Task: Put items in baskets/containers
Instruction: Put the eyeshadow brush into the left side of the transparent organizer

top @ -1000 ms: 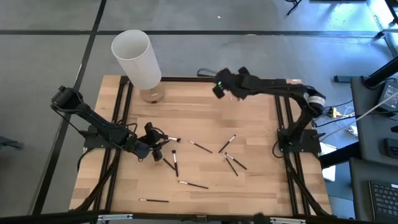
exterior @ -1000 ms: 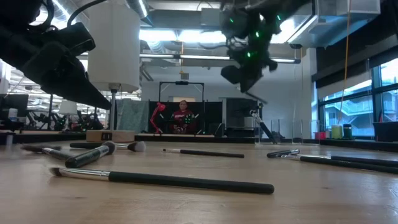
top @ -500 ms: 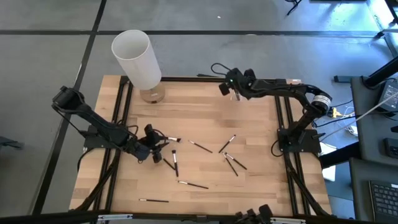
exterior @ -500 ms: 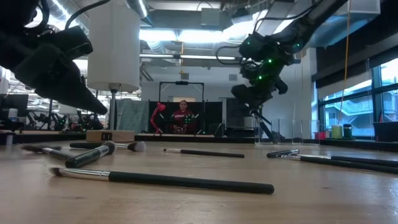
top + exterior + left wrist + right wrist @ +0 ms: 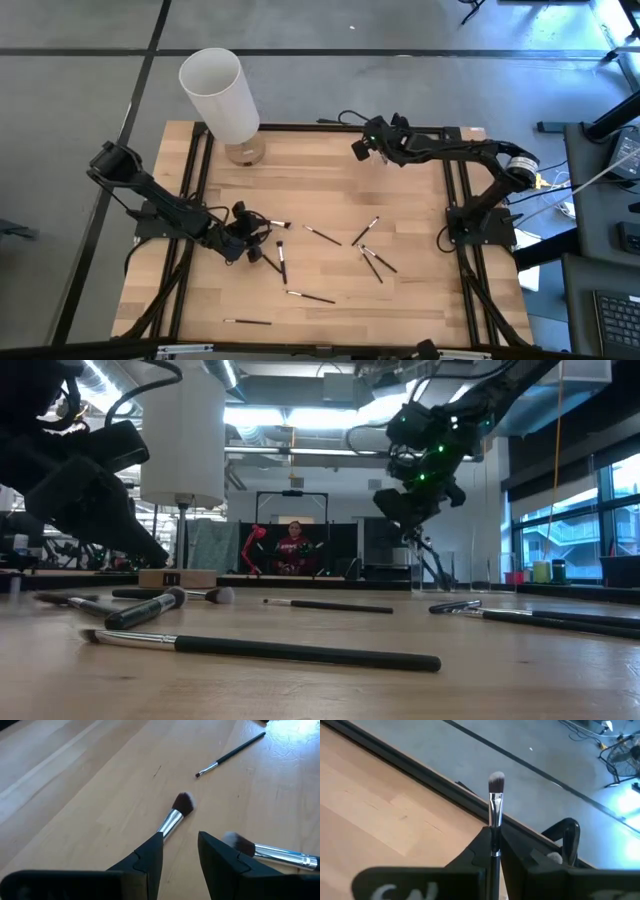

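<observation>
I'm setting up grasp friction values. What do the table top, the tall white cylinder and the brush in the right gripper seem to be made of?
Table top: pale wood planks with visible grain, probably sealed matte.
Tall white cylinder: smooth, opaque, hollow; plastic or card, cannot tell.
Brush clamped in the right gripper: shiny silver ferrule, likely metal; grey-tipped soft bristles; dark handle mostly hidden by the fingers.

Right gripper (image 5: 494,836) fingers (image 5: 479,842) clamped on a makeup brush (image 5: 495,802), grey tuft pointing up at frame centre; wooden surface (image 5: 375,805) at left, grey floor (image 5: 520,745) above.

Black brushes (image 5: 322,237), silver ferrules – white cylinder (image 5: 219,93), pale wood table (image 5: 330,180).
</observation>
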Controlling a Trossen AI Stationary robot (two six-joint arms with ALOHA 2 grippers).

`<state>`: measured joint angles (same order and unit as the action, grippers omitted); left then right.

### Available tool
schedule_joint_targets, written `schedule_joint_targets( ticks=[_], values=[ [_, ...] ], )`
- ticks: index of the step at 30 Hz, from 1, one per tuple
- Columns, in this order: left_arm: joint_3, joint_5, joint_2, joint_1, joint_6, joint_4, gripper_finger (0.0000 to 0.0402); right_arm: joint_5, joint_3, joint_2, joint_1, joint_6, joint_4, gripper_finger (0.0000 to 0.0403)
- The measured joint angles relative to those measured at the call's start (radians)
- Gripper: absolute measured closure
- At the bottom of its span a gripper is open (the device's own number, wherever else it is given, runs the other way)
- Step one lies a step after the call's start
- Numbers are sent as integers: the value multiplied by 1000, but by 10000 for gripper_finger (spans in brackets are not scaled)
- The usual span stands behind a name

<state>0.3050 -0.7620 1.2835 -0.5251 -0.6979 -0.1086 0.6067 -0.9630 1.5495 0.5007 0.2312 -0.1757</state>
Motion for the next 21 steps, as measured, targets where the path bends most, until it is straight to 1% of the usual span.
schedule_joint_targets(
  ticks=[5,9,13,15,21],
  values=[
    [0,-4,0,-4,0,-1,284,3,-2,-56,-5,20,-75,369],
    [0,-6,0,-5,0,-5,284,25,-1,-61,-5,22,-101,369],
    [0,-6,0,-5,1,-8,284,114,37,-61,-16,2,0,369],
    [0,-6,0,-5,1,-8,284,142,64,-61,-24,-6,53,369],
    [0,-5,0,-5,1,-8,284,142,169,-61,-49,4,191,369]
  ],
)
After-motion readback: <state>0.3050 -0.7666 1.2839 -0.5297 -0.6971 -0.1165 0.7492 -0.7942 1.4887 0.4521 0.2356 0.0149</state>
